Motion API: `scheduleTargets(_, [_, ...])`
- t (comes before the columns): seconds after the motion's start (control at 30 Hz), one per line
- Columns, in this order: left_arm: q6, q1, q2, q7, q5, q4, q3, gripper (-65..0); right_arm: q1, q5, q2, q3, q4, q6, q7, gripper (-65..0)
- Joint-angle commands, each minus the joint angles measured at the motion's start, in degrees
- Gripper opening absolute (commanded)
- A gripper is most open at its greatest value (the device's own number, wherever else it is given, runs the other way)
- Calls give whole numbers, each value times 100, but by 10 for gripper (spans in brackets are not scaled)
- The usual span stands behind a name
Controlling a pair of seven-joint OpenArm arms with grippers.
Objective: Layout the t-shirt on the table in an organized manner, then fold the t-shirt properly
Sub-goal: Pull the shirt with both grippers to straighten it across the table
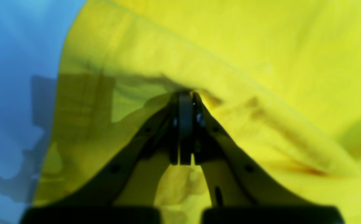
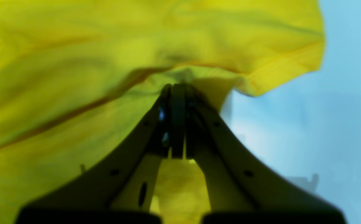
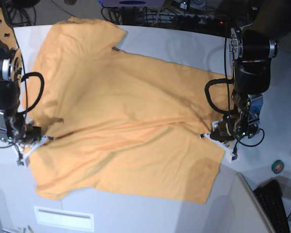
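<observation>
I've got the table (image 3: 174, 43) running out wide under both arms, pale and smooth, and the t-shirt (image 3: 121, 111) lies spread across nearly all of it, stretched between my two grippers with a long crease running from one to the other. On the base view's right, my left gripper (image 3: 218, 133) sits at the shirt's edge, and its wrist camera shows the jaws pressed together on a ridge of yellow cloth (image 1: 230, 62) that bunches right at the tips, fabric fanning away ahead and to the right of them, bare table off to the left. On the opposite edge, my right gripper (image 3: 31, 138) is likewise clamped tight on fabric (image 2: 74, 46); from its camera the cloth rises ahead and left of the tips, with a hemmed edge hanging just right of them over open table.
</observation>
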Motion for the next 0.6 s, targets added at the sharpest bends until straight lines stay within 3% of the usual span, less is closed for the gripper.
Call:
scheduleTargets(0.0, [-27,-252,-21,-65,-17,-50,-7,-650,274,49,104,6,83,30,153,-650])
scheduleTargets(0.2, [-27,-332,-12,-39,-87,407,-59,-650,221,75,307,103,364,48,127,-650])
scheduleTargets(0.33, [-27,548,-21,67,-87,1840,-376,-650,-746,84,263,973,1894,48,-243,-650])
scheduleTargets(0.5, [-62,1682,93,805,-87,3616,-1422,-650,-2108,75,-247,2002,4444,48,-1148,-650])
scheduleTargets(0.57, [-238,2183,93,928,-87,4223,-1765,-650,-2618,75,-520,2248,5332,48,-1456,-650])
